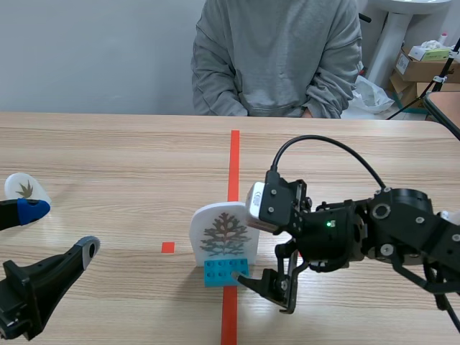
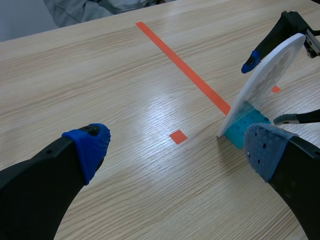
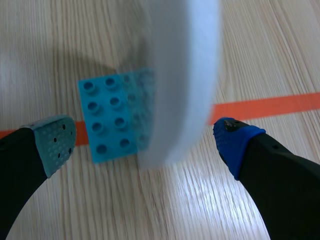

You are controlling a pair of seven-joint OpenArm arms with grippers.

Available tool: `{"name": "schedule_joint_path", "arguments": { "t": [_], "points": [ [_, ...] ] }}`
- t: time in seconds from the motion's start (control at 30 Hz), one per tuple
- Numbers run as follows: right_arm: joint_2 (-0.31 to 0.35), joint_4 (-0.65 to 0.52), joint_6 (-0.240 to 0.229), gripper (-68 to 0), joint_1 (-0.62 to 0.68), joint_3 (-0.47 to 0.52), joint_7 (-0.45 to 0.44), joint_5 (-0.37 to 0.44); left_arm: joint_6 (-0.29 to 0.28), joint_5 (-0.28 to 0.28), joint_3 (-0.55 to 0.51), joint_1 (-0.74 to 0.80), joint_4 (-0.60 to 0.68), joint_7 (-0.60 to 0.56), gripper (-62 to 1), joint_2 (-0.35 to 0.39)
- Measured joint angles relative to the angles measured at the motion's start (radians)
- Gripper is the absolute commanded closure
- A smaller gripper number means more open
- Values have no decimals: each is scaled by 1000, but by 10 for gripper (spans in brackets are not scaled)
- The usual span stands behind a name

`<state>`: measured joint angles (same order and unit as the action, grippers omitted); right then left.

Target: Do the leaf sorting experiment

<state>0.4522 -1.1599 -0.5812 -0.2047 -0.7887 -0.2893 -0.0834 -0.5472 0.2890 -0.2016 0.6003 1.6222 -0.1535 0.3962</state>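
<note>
A white leaf card (image 1: 223, 228) showing a branching leaf stands upright in a blue studded brick (image 1: 225, 271) on the orange centre line. My right gripper (image 1: 250, 264) straddles it, open. In the right wrist view the card's white edge (image 3: 185, 75) and the brick (image 3: 107, 117) lie between the fingers of the right gripper (image 3: 142, 142), and neither pad touches them. A second white leaf card (image 1: 25, 188) sits at the far left, just beyond my left gripper (image 1: 61, 230). That gripper (image 2: 177, 150) is open over bare wood, with the standing card (image 2: 270, 75) ahead of it.
A person in a grey sweater (image 1: 277, 57) sits across the table, hands off the tabletop. Cardboard boxes (image 1: 424, 68) stand on the floor at the back right. The right arm's black cable (image 1: 323, 144) loops above the table.
</note>
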Motion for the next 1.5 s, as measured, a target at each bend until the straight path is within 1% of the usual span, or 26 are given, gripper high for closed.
{"name": "schedule_joint_path", "arguments": {
  "t": [0.03,0.1,0.2,0.3,0.33,0.43,0.5,0.67,0.73,0.83,0.9,0.97,1.1,1.17,1.23,1.43,1.5],
  "points": [
    [-8,5,3,-560,0,-8,-5,-9,0,0,0,0,0,0,-572,0],
    [-21,11,24,-560,0,-22,-28,-11,0,0,0,0,0,0,-572,0],
    [-35,11,44,-560,0,-25,-27,-10,0,0,0,0,0,0,-572,0],
    [-36,11,43,-555,0,-25,-27,-10,0,0,0,0,0,0,-572,0],
    [-36,11,43,-531,0,-25,-27,-10,0,0,0,0,0,0,-572,0],
    [-36,11,43,-415,0,-25,-27,-10,0,0,0,0,0,0,-572,0],
    [-36,11,43,-352,0,-25,-27,-10,0,0,0,0,0,0,-572,0],
    [-33,11,43,-275,0,-25,-27,-10,0,0,0,0,0,0,-572,0],
    [-33,11,43,-222,0,-25,-28,-10,0,0,0,0,0,0,-572,0],
    [-33,11,43,-123,0,-25,-29,-10,0,0,0,0,0,0,-572,0],
    [-33,11,43,-78,0,-25,-29,-10,0,0,0,0,0,0,-572,0],
    [-33,11,43,-59,0,-25,-34,-10,0,0,0,0,0,0,-572,0],
    [-34,11,43,-58,0,-25,-39,-6,0,0,0,0,0,0,-572,0],
    [-34,11,43,-32,0,-25,-39,-6,0,0,0,0,0,0,-572,0],
    [-34,11,43,-20,0,-25,-41,-6,0,0,0,0,0,0,-572,0],
    [-34,11,37,-20,0,-25,-51,-6,0,0,0,0,0,0,-572,0],
    [-34,11,35,-20,1,-25,-66,-6,0,0,0,0,0,0,-572,0]
  ]
}}
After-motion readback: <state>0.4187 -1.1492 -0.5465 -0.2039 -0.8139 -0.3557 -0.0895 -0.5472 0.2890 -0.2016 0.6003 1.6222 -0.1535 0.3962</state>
